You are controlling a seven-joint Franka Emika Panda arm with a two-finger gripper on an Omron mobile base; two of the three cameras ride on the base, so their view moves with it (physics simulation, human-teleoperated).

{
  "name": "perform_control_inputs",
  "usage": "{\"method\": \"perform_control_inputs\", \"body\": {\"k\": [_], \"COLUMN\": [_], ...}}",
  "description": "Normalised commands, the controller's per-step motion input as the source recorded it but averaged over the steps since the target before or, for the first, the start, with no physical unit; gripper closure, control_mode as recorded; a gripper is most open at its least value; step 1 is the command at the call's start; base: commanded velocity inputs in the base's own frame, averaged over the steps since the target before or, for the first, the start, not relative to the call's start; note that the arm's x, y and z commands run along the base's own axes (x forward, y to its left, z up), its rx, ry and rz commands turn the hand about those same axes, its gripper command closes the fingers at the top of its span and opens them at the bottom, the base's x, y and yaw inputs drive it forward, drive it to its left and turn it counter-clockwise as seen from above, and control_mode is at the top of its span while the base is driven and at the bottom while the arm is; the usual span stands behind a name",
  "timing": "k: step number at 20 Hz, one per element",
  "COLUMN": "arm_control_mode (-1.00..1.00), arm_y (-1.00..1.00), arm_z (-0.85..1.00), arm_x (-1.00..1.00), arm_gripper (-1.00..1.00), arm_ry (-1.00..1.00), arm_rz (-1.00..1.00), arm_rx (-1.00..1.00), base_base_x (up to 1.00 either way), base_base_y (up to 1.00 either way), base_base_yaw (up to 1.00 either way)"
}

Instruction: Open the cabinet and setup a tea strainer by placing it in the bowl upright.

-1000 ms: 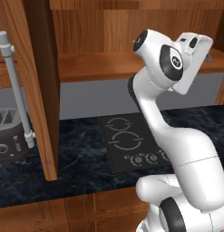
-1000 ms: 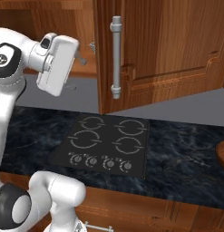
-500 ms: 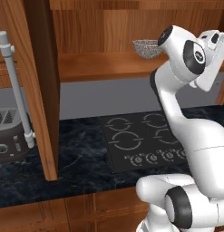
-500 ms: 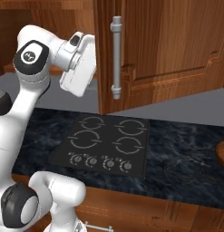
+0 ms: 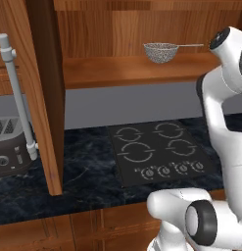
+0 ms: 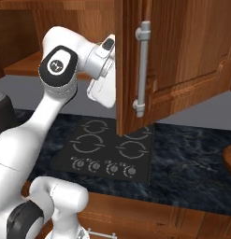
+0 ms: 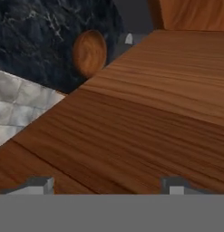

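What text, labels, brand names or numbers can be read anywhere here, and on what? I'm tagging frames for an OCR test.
None: no readable words, brands or numbers.
Arm joint cap: a small white emblem, a symbol, not letters.
Cooktop: ring outlines and four knobs; any markings too small to read.
Toaster: one dial, no legible label.
Cabinet door, bar handle, tea strainer: plain.

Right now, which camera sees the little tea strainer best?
The left base view. There the tea strainer sits in the open on the cabinet shelf, its mesh bowl and thin handle easy to see. In the right base view the robot's arm and the open door cover that spot, and the hand view looks at wood.
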Motion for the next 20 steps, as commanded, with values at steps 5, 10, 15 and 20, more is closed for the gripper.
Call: {"method": "perform_control_inputs", "body": {"k": [5,10,15,20], "arm_control_mode": [-1.00,-1.00,-1.00,-1.00], "arm_y": [-1.00,-0.92,-0.73,-0.24], "arm_z": [0.00,-0.06,-0.06,-0.03], "arm_x": [-0.41,0.00,0.00,0.00], "arm_gripper": [-1.00,-1.00,-1.00,-1.00], "arm_ry": [0.00,0.00,0.00,0.00], "arm_rz": [0.00,0.03,0.08,0.06], "arm_rx": [-0.01,0.00,0.00,0.00], "base_base_x": [0.00,0.00,0.00,0.00], "base_base_y": [0.00,0.00,0.00,0.00], "base_base_yaw": [0.00,0.00,0.00,0.00]}}
